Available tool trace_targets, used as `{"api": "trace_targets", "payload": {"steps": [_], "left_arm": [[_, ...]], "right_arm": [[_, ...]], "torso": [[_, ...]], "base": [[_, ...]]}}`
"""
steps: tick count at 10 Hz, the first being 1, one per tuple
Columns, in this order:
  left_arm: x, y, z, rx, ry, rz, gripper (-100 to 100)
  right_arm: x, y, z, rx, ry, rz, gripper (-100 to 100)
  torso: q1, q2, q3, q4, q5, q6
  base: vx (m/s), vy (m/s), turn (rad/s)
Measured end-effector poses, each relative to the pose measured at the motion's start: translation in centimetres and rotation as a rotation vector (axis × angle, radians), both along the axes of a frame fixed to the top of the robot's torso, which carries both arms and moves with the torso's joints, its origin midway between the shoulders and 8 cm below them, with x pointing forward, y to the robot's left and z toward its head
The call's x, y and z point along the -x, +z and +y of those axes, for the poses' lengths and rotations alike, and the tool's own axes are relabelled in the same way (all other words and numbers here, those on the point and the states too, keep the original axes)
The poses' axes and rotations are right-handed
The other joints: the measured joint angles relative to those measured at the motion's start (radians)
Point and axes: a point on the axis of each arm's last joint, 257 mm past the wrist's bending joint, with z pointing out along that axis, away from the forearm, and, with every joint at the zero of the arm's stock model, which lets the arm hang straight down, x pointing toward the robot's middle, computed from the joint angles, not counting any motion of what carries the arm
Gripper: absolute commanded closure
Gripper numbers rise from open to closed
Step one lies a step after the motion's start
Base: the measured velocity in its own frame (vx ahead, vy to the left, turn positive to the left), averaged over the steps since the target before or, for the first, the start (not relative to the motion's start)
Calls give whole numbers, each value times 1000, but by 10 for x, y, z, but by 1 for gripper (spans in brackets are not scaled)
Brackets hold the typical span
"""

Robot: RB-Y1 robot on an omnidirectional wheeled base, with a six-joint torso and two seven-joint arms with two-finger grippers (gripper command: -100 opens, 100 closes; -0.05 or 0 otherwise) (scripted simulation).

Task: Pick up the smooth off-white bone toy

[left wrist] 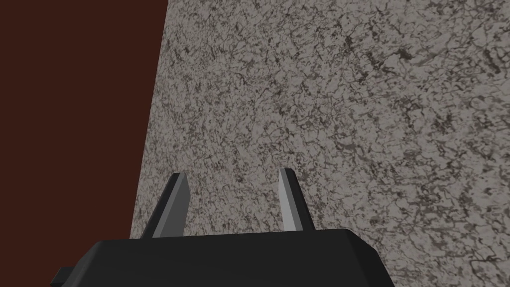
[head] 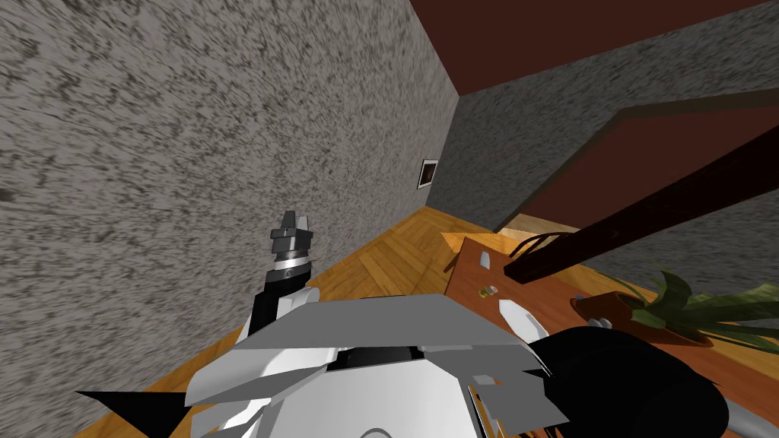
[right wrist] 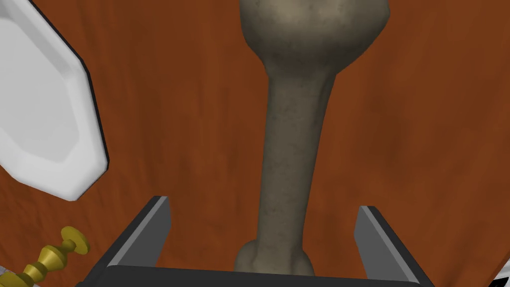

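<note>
The bone toy (right wrist: 291, 144), smooth and greyish off-white, lies on the reddish-brown wooden table (right wrist: 423, 124). Its shaft runs straight out from between the fingers of my right gripper (right wrist: 264, 219), one knob end close to the gripper body and the other far out. That gripper is open, a finger standing on each side of the shaft with a gap to it. My left gripper (head: 291, 226) is raised beside the speckled grey wall, open, with nothing between its fingers (left wrist: 288, 199).
A white angular dish (right wrist: 42, 104) lies on the table beside the bone, and a small brass-coloured turned piece (right wrist: 50, 256) sits near the gripper body. In the head view the table (head: 472, 285) carries small items and a potted plant (head: 677, 308); a dark beam (head: 647, 209) crosses above.
</note>
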Motion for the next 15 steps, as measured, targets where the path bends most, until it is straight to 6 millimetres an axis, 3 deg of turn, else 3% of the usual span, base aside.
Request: {"api": "trace_targets", "payload": {"steps": [4, 5, 9, 10, 11, 14, 15], "left_arm": [[0, 0, 0, 0, 0, 0, 0], [0, 0, 0, 0, 0, 0, 0], [0, 0, 0, 0, 0, 0, 0], [0, 0, 0, 0, 0, 0, 0], [0, 0, 0, 0, 0, 0, 0], [0, 0, 0, 0, 0, 0, 0], [0, 0, 0, 0, 0, 0, 0]], "right_arm": [[-7, -19, 14, 0, -16, -2, -100], [-7, -19, 15, 0, -14, -2, 100], [-7, -19, 15, 0, -15, -2, 100], [-7, -19, 15, 0, -15, -2, 0], [-7, -19, 15, 0, -14, -2, 100], [-3, -4, 3, 1, -6, 1, 100], [-2, -4, 3, 0, -4, 0, 0]], "torso": [[-1, 2, 1, 1, 0, 0], [0, 2, 1, 0, 0, 0], [1, 1, 1, 0, 0, 0], [1, 1, 1, 0, 0, 0], [1, 1, 1, 0, 0, 0], [6, -1, 0, 0, 2, 0], [4, 0, 0, 0, 1, 0]], "base": [[-23, -42, 24], [0, 0, 0], [0, 0, 0], [0, 0, 0], [29, 45, -46], [22, 54, -36], [2, 5, -1]]}}
